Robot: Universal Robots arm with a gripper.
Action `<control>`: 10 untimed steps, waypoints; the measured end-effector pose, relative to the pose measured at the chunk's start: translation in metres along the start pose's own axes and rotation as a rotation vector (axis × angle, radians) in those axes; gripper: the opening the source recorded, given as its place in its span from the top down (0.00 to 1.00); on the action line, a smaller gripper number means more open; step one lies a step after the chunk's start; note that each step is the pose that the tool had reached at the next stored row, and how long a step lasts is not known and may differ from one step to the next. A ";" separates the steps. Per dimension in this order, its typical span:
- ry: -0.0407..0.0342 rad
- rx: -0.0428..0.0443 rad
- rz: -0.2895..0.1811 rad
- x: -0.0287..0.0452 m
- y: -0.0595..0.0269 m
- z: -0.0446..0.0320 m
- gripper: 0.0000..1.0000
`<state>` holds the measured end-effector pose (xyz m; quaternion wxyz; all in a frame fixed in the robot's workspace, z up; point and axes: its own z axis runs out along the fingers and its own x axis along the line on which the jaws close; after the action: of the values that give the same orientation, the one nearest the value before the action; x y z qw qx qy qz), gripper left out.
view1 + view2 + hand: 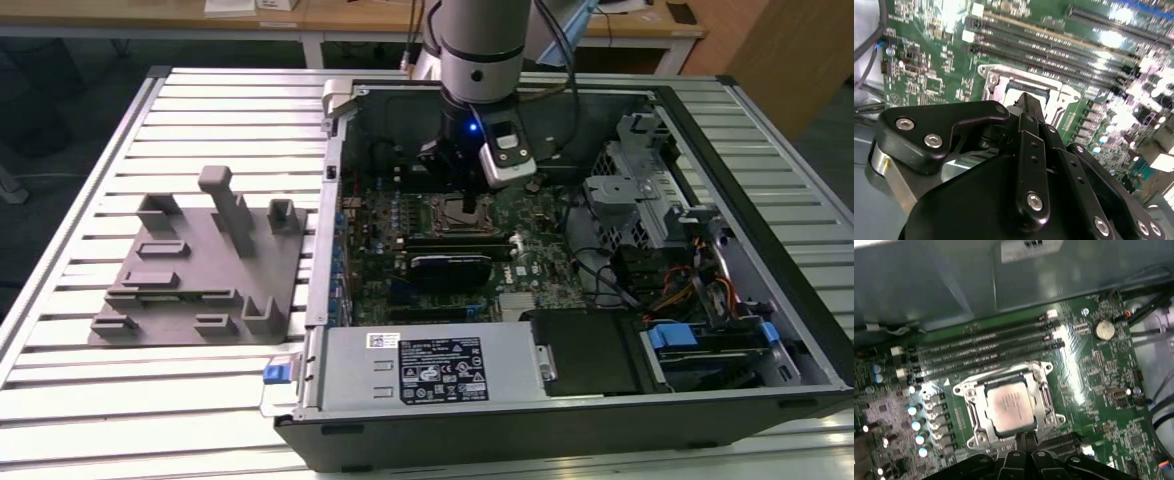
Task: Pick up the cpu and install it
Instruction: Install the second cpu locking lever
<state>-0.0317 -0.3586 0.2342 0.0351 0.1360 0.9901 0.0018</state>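
Item: cpu [1010,406], silvery square; seated flat in the motherboard socket frame [970,416] inside the open computer case [747,150] on the desk [200,110]; no long axis. Gripper [1023,444]: jaws together, fingertips meeting at the chip's near edge, holding nothing; chip lies at 12 o'clock from the tips in the first wrist view.

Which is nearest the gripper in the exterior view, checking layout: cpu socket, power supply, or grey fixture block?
1. cpu socket, directly beneath the gripper.
2. power supply, at the case's near edge.
3. grey fixture block, outside the case, on the exterior view's left.
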 end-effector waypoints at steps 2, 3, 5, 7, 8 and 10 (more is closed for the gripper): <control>0.0000 -0.0002 0.000 -0.0012 -0.0043 0.0001 0.89; 0.0000 -0.0002 0.000 -0.0017 -0.0063 0.0002 0.89; 0.0000 0.0000 0.000 -0.0028 -0.0101 0.0003 0.89; 0.0000 -0.0001 0.000 -0.0038 -0.0137 0.0004 0.89; 0.0000 -0.0002 -0.001 -0.0042 -0.0154 0.0006 0.89; 0.0000 -0.0004 -0.006 -0.0046 -0.0184 0.0008 0.89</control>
<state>-0.0322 -0.3776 0.2334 0.0351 0.1331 0.9905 0.0019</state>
